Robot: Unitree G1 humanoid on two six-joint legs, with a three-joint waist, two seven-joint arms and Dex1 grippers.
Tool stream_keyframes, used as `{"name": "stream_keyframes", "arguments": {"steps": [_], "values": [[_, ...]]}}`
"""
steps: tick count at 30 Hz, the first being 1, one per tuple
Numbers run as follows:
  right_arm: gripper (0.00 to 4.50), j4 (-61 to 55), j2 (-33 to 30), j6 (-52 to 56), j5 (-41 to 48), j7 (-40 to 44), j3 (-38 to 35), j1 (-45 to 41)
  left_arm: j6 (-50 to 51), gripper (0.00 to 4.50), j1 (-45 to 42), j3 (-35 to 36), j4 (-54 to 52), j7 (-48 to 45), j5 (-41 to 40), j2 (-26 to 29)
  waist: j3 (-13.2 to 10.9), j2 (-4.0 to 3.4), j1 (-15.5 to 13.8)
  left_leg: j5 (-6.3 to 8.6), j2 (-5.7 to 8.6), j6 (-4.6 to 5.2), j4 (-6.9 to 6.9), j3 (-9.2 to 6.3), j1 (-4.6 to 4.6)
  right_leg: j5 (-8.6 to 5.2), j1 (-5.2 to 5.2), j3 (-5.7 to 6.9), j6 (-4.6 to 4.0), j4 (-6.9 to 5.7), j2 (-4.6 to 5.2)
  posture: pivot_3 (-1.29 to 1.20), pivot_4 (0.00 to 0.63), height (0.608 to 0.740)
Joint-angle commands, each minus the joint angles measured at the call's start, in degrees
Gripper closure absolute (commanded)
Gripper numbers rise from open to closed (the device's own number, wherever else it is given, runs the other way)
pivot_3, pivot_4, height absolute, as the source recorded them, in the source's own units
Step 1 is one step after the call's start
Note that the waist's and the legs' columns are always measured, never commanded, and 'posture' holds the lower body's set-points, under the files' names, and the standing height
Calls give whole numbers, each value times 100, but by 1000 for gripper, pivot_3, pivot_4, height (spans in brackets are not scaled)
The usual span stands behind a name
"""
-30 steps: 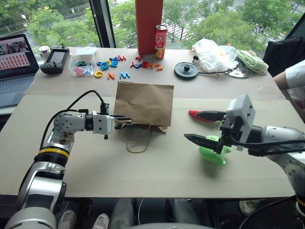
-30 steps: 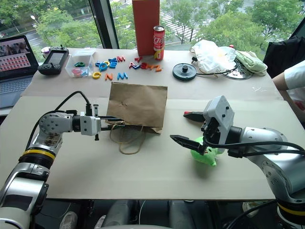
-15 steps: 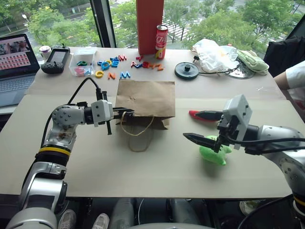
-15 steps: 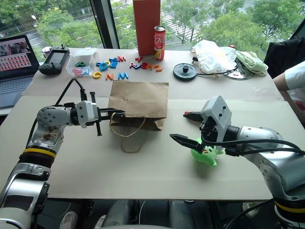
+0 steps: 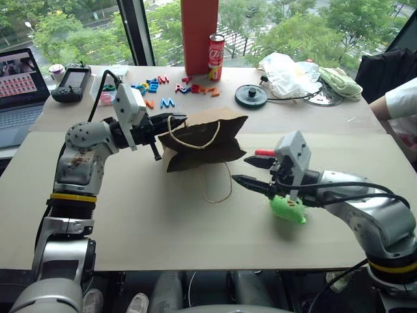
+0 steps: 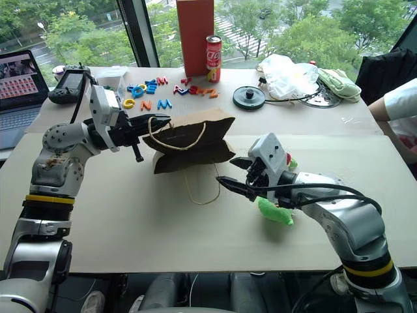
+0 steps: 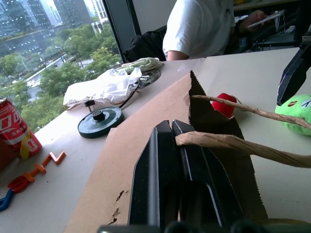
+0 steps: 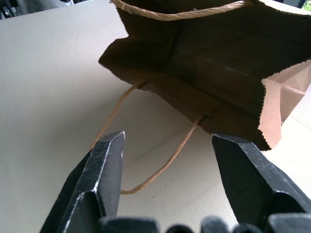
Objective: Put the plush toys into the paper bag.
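While the left tool (image 5: 171, 122) pinches one of two beige twine handles (image 5: 195, 140), lifting the creased brown kraft paper bag (image 5: 207, 140) with its mouth agape above the counter (image 5: 163, 222), the right tool (image 5: 251, 173) hangs half-open, partly hiding one rounded green plush blob (image 5: 287, 209) and one red chilli plush (image 5: 263, 153) beside the bag.

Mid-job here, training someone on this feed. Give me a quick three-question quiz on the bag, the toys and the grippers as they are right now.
1. True or false: the left gripper is shut on the paper bag.
2. Which does the right gripper hold? A. the green plush toy B. the red plush toy C. nothing
3. Fill in: the bag's mouth is ____ (open or closed).

Key: 1 true, it pinches the upper edge by a twine handle. 2 C, its fingers stand apart and empty, facing the bag's mouth. 3 open.
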State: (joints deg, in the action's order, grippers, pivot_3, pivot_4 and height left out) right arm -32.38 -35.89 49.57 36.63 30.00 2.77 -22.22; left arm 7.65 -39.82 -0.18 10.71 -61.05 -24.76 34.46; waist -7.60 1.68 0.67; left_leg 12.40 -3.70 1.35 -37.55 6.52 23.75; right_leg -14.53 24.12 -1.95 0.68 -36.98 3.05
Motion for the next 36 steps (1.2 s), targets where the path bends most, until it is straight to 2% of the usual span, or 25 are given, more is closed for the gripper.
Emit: {"name": "stream_keyframes", "arguments": {"steps": [1,6,14,20,28,36], "values": [[2821,79,409,209,-159,-467,180,-312,35,4500,-46,122,-216,33,11,1,0,0,-2,0,0,0,-1,1,0,0,0,0,0,-2,-1,0,150,739],[4472,441,1069,248,-534,-939,577,-646,71,4500,-49,134,-247,36,24,-28,0,-1,-4,0,1,0,-3,8,5,0,0,0,0,1,-1,0,150,739],[4472,1785,1841,-164,-1801,-1482,1313,-1208,182,4500,-93,143,-301,60,11,-82,1,-2,3,0,0,0,-5,22,7,0,2,0,-1,-2,-3,0,150,739],[4472,2510,2027,-324,-2453,-1607,1593,-1071,375,4500,-123,240,-354,207,-84,-138,1,-2,3,0,0,0,-5,25,9,0,3,1,0,-2,-2,0,150,739],[4472,3011,2341,-314,-2895,-1555,1833,-890,653,4500,-212,399,-393,441,-165,-250,2,-3,34,0,-3,0,-5,23,9,0,4,1,-1,-4,-5,0,150,739],[4472,3128,2463,-346,-3085,-1435,1732,-874,735,4500,-183,450,-426,490,-141,-272,3,-4,38,-1,-3,-1,-5,24,1,0,0,-1,-1,-8,-5,0,150,739]]}}
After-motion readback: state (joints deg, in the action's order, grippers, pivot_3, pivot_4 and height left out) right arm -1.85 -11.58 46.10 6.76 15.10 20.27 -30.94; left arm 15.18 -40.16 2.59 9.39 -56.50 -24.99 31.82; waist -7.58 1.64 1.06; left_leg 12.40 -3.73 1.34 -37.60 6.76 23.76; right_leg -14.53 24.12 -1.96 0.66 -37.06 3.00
